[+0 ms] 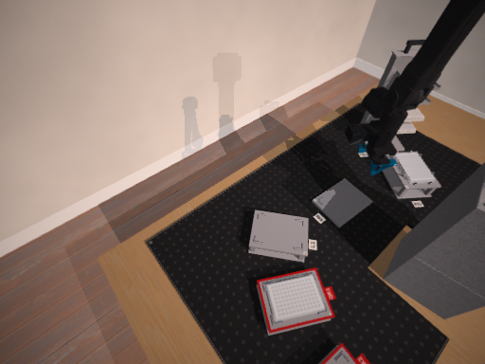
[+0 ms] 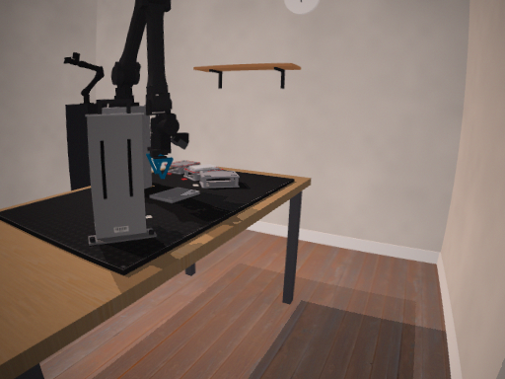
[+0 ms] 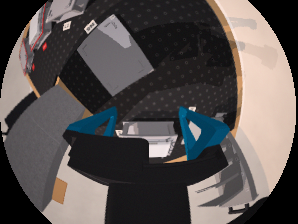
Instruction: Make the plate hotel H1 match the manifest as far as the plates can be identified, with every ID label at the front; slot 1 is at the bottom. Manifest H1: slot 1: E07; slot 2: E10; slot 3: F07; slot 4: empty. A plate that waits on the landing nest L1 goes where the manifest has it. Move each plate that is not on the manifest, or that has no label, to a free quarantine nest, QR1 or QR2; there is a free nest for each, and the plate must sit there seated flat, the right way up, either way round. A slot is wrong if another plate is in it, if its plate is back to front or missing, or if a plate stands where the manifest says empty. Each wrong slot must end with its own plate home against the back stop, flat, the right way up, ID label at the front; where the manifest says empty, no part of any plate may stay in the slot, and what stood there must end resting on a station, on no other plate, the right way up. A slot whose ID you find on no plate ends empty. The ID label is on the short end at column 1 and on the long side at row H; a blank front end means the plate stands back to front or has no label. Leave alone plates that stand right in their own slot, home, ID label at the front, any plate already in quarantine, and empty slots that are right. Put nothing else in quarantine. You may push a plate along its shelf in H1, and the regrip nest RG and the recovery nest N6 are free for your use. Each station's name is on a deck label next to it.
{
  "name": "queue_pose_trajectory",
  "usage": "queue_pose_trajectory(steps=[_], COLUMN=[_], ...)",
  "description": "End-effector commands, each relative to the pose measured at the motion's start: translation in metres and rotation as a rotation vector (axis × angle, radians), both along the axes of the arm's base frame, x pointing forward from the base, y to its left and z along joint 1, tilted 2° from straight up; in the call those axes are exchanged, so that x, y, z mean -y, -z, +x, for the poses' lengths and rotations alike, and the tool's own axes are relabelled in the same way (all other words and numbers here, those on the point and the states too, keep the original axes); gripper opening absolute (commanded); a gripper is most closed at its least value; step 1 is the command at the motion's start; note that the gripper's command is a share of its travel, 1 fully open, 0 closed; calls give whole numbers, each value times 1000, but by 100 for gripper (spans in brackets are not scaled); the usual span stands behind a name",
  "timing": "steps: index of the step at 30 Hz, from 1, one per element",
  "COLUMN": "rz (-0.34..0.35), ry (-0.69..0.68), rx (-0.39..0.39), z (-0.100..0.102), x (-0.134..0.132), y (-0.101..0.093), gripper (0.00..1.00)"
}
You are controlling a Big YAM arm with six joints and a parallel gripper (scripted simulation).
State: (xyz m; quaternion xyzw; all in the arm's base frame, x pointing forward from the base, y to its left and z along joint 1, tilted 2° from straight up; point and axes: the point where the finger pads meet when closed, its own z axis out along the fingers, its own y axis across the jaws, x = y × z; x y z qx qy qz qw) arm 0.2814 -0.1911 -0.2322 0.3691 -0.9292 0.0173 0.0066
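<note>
My gripper (image 1: 382, 165) (image 2: 160, 166) (image 3: 147, 110) has blue fingers and is open, with nothing between them. It hangs low at the short end of a white well plate (image 1: 415, 168) (image 2: 220, 175) (image 3: 157, 149), which lies flat on a raised grey nest (image 1: 410, 191). I cannot tell whether the fingers touch the plate. The plate hotel H1 (image 1: 397, 66) (image 2: 117, 173) stands near the arm. The ends of two white plates (image 1: 414, 115) show in it, and the rest is hidden. No ID label can be read.
A flat grey nest (image 1: 342, 201) (image 3: 113, 59) and a second grey nest (image 1: 279, 233) lie on the black mat. A red quarantine nest (image 1: 263, 303) holds a white plate (image 1: 295, 299). Another red nest (image 1: 338, 356) is at the bottom edge. A large grey box (image 1: 445, 256) stands at the right.
</note>
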Motion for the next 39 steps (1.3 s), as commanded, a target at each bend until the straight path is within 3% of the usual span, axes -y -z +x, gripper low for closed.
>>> queue_pose_trajectory(steps=[1, 29, 39], rz=[-8, -8, -11], ry=[3, 3, 9], rx=[13, 13, 12], z=[5, 5, 2], x=[5, 5, 8], y=[-2, -2, -21], gripper=[100, 100, 100])
